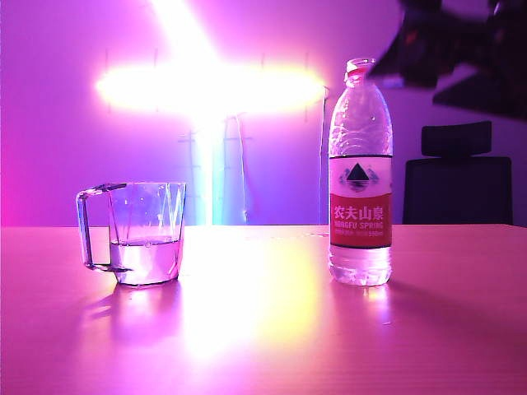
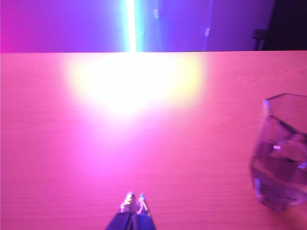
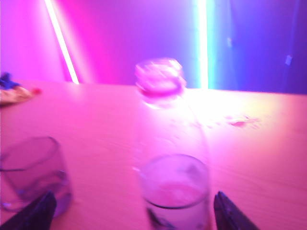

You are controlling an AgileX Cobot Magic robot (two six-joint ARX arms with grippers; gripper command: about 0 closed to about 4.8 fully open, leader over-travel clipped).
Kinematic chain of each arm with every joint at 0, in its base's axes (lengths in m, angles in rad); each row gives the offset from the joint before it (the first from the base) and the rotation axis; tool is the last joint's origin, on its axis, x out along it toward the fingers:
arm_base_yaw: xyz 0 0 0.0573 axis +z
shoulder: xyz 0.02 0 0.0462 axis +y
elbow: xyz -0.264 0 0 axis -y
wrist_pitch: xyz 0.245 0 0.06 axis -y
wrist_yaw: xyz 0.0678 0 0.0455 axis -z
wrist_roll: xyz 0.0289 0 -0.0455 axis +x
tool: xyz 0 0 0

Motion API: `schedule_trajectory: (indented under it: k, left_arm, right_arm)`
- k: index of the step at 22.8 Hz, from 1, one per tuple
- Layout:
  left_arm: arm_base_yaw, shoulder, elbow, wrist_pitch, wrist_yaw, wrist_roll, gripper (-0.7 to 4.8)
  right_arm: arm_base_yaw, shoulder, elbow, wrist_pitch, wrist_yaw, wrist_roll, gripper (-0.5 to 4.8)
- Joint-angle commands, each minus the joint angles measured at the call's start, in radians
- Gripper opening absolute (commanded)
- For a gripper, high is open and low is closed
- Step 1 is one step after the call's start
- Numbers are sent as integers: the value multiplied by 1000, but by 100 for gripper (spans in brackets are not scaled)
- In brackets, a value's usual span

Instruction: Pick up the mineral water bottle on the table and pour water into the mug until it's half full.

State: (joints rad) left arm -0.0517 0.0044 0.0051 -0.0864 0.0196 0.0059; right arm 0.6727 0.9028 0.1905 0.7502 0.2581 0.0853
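Left gripper sat low over the table, fingertips pressed together, nothing in them; the mug stood off to one side ahead of it, well apart, partly filled with water. Mug was upright, handle pointing away from the bottle. Mineral water bottle stood upright, uncapped. Right gripper hung short of it, fingers spread wide, bottle ahead of them, no visible contact.
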Motion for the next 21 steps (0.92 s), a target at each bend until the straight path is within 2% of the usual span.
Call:
schedule_trajectory:
  k: [1,2,5,6,7,10,14,21]
  left_arm:
    - [27,2,4,13,2,-3,-2]
    - [29,2,4,13,3,-3,-2]
    - [30,2,4,13,3,-3,-2]
    - [32,2,4,13,3,-3,-2]
    - [37,2,4,13,3,-3,-2]
    - [49,2,4,13,1,-3,-2]
    - [44,2,4,13,6,-3,-2]
    - [46,2,4,13,6,-3,-2]
  right_arm:
    - [42,-108,3,-81,2,0,432]
    - [50,-129,3,-98,2,0,407]
    - [77,-237,3,-198,2,-5,232]
    - [80,-257,3,-222,2,-7,196]
    - [82,-308,3,-284,1,-7,113]
    - [82,-389,3,-377,2,-7,21]
    - [80,-482,3,-497,16,-8,8]
    - [82,-494,3,-522,11,-7,14]
